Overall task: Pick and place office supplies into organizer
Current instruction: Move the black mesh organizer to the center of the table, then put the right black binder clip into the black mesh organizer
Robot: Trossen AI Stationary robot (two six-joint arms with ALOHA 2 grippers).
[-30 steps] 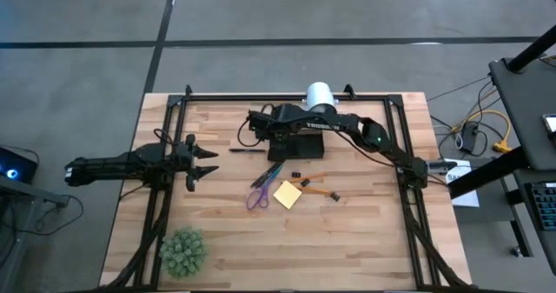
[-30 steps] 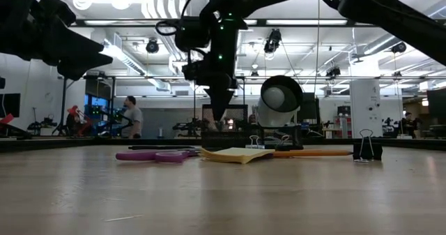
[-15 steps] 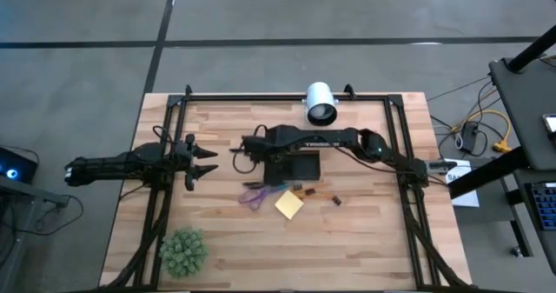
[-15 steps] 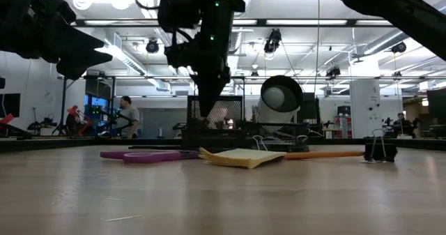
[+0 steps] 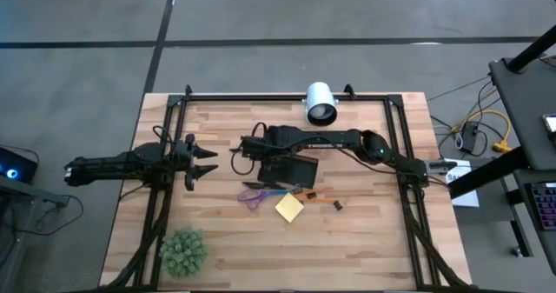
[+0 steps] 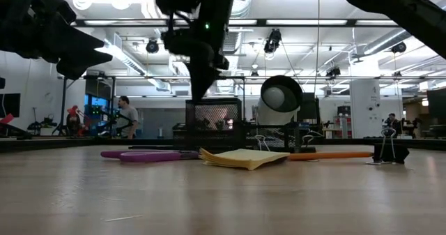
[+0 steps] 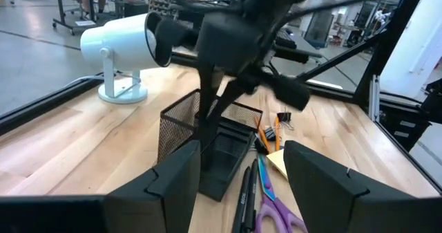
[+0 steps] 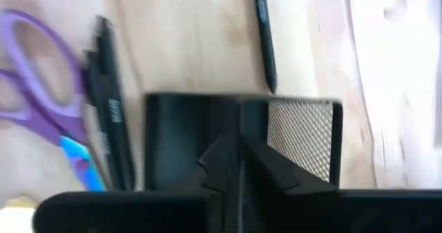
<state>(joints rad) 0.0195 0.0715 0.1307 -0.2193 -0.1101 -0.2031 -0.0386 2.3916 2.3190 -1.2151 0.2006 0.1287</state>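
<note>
I've got the right claw [image 5: 258, 154] over the middle of the desk [image 5: 365, 241], fingers pinched nearly together on what looks like the upright mesh wall of the black organizer [image 5: 291, 169], though my wrist view is too blurred to be sure of the grip. The organizer sits on the wood just in front of the white lamp [image 5: 321, 103]. Purple-handled scissors [image 5: 254, 196] and a black pen [image 5: 265, 185] lie just beside its front edge, the yellow sticky-note pad [image 5: 289, 208] a little nearer me, an orange pencil [image 5: 320, 198] and a binder clip [image 5: 338, 206] to the right. My left claw [image 5: 201, 162] hovers about half open, holding nothing, at the left side. Green plant ball [image 5: 182, 251] sits in the corner.
</note>
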